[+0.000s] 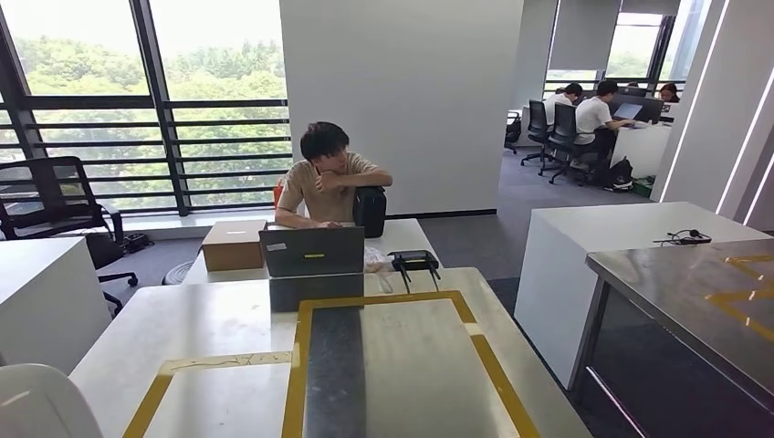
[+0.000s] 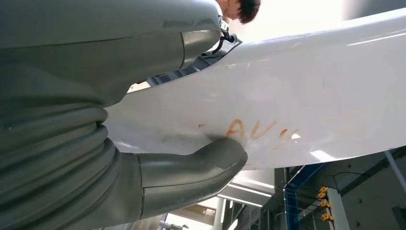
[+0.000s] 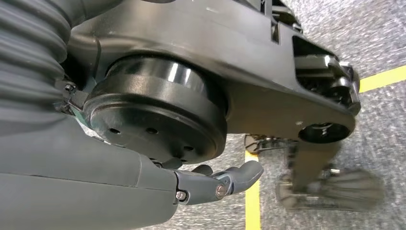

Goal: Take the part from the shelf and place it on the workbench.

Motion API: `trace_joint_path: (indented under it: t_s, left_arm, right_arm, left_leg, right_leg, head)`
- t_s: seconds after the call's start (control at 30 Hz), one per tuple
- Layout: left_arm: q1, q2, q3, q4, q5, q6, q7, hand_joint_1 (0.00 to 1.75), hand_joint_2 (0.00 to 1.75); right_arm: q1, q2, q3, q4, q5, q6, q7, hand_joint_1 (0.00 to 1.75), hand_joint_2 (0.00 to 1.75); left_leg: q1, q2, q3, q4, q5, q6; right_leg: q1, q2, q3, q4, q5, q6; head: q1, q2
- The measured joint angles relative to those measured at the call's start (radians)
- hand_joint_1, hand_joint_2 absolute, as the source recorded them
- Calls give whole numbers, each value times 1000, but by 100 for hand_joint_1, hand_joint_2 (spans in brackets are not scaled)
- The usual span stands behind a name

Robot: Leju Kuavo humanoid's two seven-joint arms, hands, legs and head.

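**Part in left robot hand, tabletop directly ahead — placement pending**

Nearest: the left robot hand (image 2: 143,158) is clamped on the part (image 2: 297,96), a large smooth white curved panel with orange lettering on its face. In the left wrist view the thick grey thumb presses the lettered face while dark fingers (image 2: 206,60) wrap over the far edge. A white curved edge (image 1: 41,401) shows at the lower left corner of the head view, likely the same part carried low at the near left corner of the tabletop.

The right robot hand (image 3: 215,184) hangs down over grey carpet with a yellow floor line (image 3: 252,206); its fingers are curled in and nothing is seen in them.

Just ahead: the white tabletop (image 1: 219,319), marked with a yellow tape frame (image 1: 497,379) around a dark metal strip (image 1: 335,374).

Beyond the tabletop's far edge: a laptop (image 1: 311,251), a cardboard box (image 1: 234,245) and a seated person (image 1: 327,187). To the tabletop's right, a steel-topped bench (image 1: 694,292).

Judgement: pickup looks complete, since the part is held and no shelf is ahead. Remaining: bring the part over the tabletop, probably into the taped frame, set it down, release.
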Motion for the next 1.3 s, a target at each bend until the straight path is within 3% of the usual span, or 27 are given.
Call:
trace_joint_path:
  t_s: [0.03, 0.13, 0.2, 0.27, 0.3, 0.33, 0.37, 0.43, 0.5, 0.53, 0.67, 0.73, 0.87, 0.97, 1.07, 1.2, 1.3]
  left_arm:
    - [0, -1, 0, 0, 1, 3, 2, 175, 175]
    - [-1, -3, 2, -4, 1, 9, 6, 175, 175]
    - [-3, -2, 6, -4, -19, 24, 7, 175, 175]
    - [-4, -2, 13, 0, -90, 58, -2, 175, 175]
    - [-4, -1, 16, 3, -138, 79, -10, 175, 175]
    - [-3, 1, 18, 7, -182, 96, -20, 175, 175]
    - [-4, 2, 21, 10, -215, 110, -28, 175, 175]
    - [-5, 7, 27, 17, -254, 127, -43, 175, 175]
    - [-6, 12, 34, 25, -292, 148, -61, 175, 175]
    - [-7, 14, 37, 29, -317, 161, -72, 175, 175]
    - [-14, 28, 55, 49, -401, 204, -104, 175, 175]
    - [-18, 34, 60, 58, -409, 209, -107, 175, 175]
    - [-27, 43, 67, 72, -483, 254, -128, 175, 175]
    - [-53, 67, 70, 98, -702, 396, -171, 175, 175]
    - [-134, 119, 72, 187, -1003, 611, -189, 175, 175]
    - [-363, 226, 48, 484, -1403, 923, -169, 175, 175]
    - [-568, 286, -8, 759, -1564, 1057, -158, 175, 175]
  right_arm:
    - [0, 0, 0, 0, 0, 0, 0, 0, 175]
    - [-6, 1, 0, 0, -2, 1, 0, 0, 175]
    - [-8, 2, 0, 0, -3, 0, 0, 0, 175]
    - [-7, 2, 0, 0, -6, 0, 0, 0, 175]
    - [-6, 2, 0, 0, -7, 0, -1, 0, 175]
    - [-6, 2, 0, 0, -7, 0, -1, 0, 175]
    - [-6, 2, 0, 0, -8, 0, -2, 0, 175]
    - [-5, 3, 0, 0, -7, 0, -3, 0, 175]
    - [-6, 4, 2, 0, -6, -1, -4, 0, 175]
    - [-6, 4, 3, 0, -5, -1, -6, 0, 175]
    - [-6, 3, 14, 0, -3, -1, -11, 0, 175]
    - [-6, 3, 18, 0, -2, -1, -11, 0, 175]
    - [-6, 3, 24, 0, 1, -1, -11, 0, 175]
    - [-7, 3, 29, 0, 8, -1, -15, 0, 175]
    - [-9, 4, 43, 0, 21, 0, -16, 0, 175]
    - [-17, 4, 68, 0, 36, 0, -17, 0, 175]
    - [-26, 5, 83, 0, 36, -5, -15, 0, 175]
  left_leg:
    - [-1, -2, 12, 4, -9, -8]
    - [0, -2, 14, 48, -3, -29]
    - [1, 2, -39, 136, -17, -37]
    - [1, 4, -113, 233, -75, -42]
    - [1, 5, -142, 259, -100, -44]
    - [2, 6, -159, 259, -104, -44]
    - [2, 6, -163, 231, -79, -44]
    - [1, 7, -141, 114, 25, -41]
    - [-2, 9, -122, 25, 80, -30]
    - [-3, 9, -119, 11, 84, -25]
    - [-2, 7, -114, 7, 97, -19]
    - [-3, 7, -114, 7, 95, -16]
    - [-3, 7, -113, 7, 92, -9]
    - [-3, 7, -113, 8, 92, -8]
    - [-3, 5, -113, 8, 93, -7]
    - [-2, 2, -113, 7, 97, -11]
    - [-1, 1, -114, 7, 101, -14]
  right_leg:
    - [3, 0, 2, -14, 35, -7]
    - [1, -1, 31, -24, 26, -27]
    - [-2, -1, 50, -33, 17, -39]
    - [-3, 0, 61, -35, 5, -44]
    - [-3, 0, 67, -35, -2, -44]
    - [-3, 2, 74, -34, -8, -44]
    - [-3, 3, 82, -34, -14, -43]
    - [-3, 6, 98, -34, -26, -38]
    - [-2, 8, 105, -31, -34, -28]
    - [1, 9, 104, -29, -38, -25]
    - [6, 8, 105, -31, -39, -49]
    - [7, 8, 108, -36, -39, -47]
    - [7, 8, 113, -45, -38, -29]
    - [6, 8, 114, -47, -38, -19]
    - [4, 6, 114, -47, -38, -15]
    - [6, 3, 112, -46, -36, -13]
    - [7, 1, 112, -44, -34, -14]
  head:
    - [-1, 0]
    - [-1, 0]
    - [-2, 0]
    - [-3, 0]
    - [-4, 0]
    - [-4, 0]
    - [-4, 0]
    - [-4, 0]
    - [-5, 0]
    - [-5, 0]
    - [-4, 0]
    - [-4, 0]
    - [-4, 0]
    - [-4, 0]
    - [-4, 0]
    - [-4, 0]
    - [-4, 0]
